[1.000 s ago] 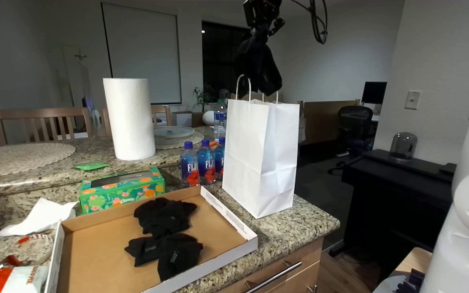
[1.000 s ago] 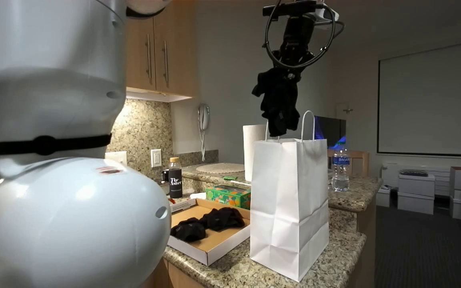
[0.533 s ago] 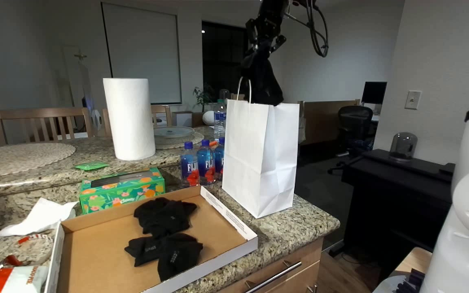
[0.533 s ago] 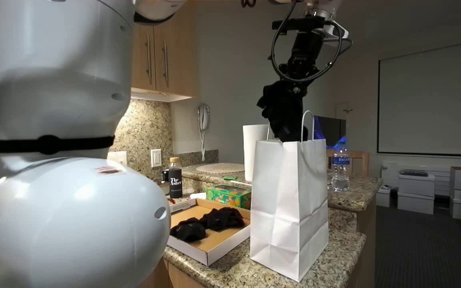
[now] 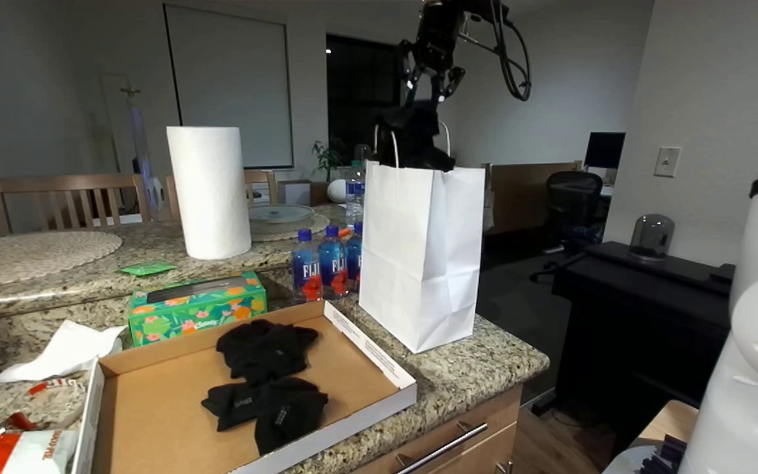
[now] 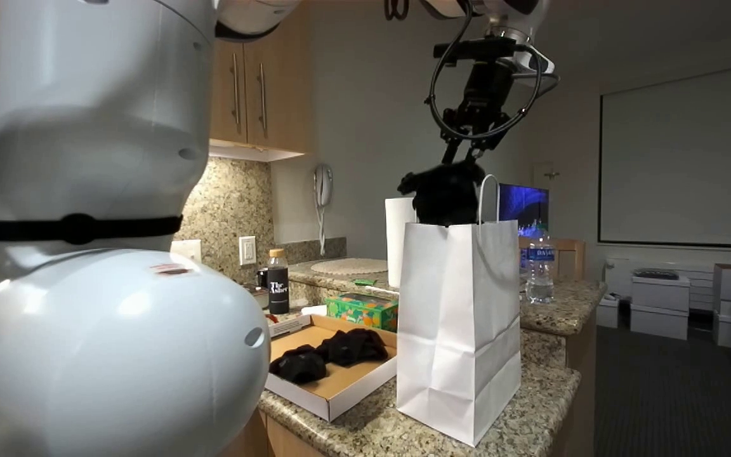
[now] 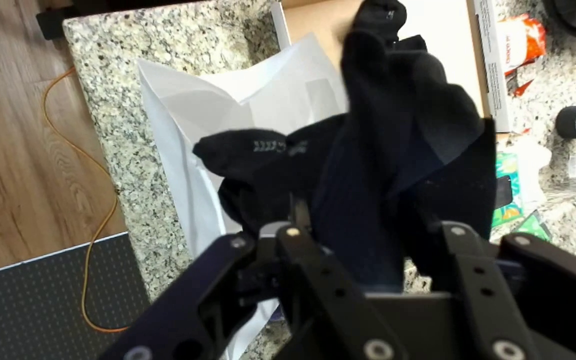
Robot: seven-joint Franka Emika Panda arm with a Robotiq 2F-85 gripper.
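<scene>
Jaws spread above the white paper bag, black cloth bundle slumped at its mouth

Half a second ago we had the gripper pinching the bundle so that it hung long; now the jaws stand spread, a clear gap between the fingers in the wrist view. The bundle has bunched up: in both exterior views it sits beside a handle, its lower end at the bag's mouth and its top just under the fingertips. Whether a fold clings to a tip, we can't make out. We judge the grip given up and the bag taking the cloth, though much of it stands above the rim, not fully inside. More black cloth pieces lie in the cardboard box, left and near of the bag in an exterior view; their pale print is too small to read.

We can read "FIJI" on the small bottles just left of the bag there; in an exterior view, "The Asher" on the dark bottle at the far left and "DASAN", its end hidden, on the clear bottle right and far of the bag. The lettering on the floral tissue box and the red-and-white packet escapes us.
</scene>
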